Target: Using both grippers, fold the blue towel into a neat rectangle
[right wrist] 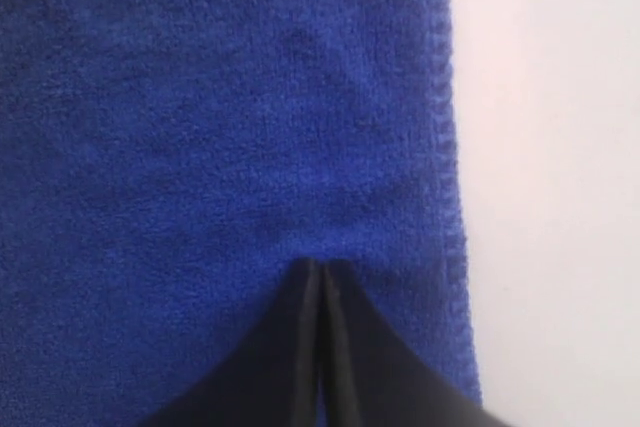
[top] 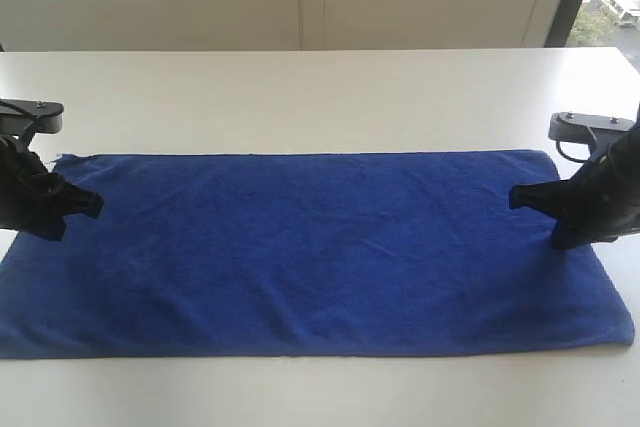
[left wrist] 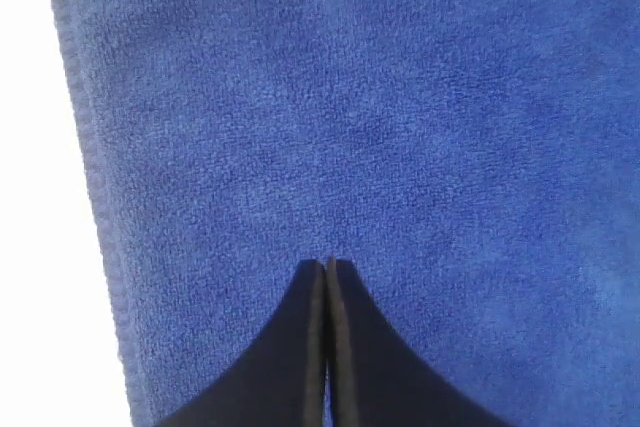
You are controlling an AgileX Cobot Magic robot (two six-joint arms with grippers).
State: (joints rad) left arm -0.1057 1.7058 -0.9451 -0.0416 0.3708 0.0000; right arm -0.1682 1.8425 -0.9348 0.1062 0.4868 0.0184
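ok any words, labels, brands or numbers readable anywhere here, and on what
No text can be read in any view.
The blue towel is plain, with no tag or print showing.
The left gripper and the right gripper show only matte black, with no legible marking.
The white table carries no writing.

Plain royal-blue towel (top: 310,247), white table (top: 300,97), matte black grippers (top: 95,204).

Blue towel (top: 320,247), deep royal, fuzzy, thin-hemmed, lies spread flat as a long rectangle near the tabletop's (top: 300,97) front edge, faintly wrinkled; black left gripper (top: 92,204) and right gripper (top: 518,197), jaws pressed together, over its short ends, tips pointing inward.
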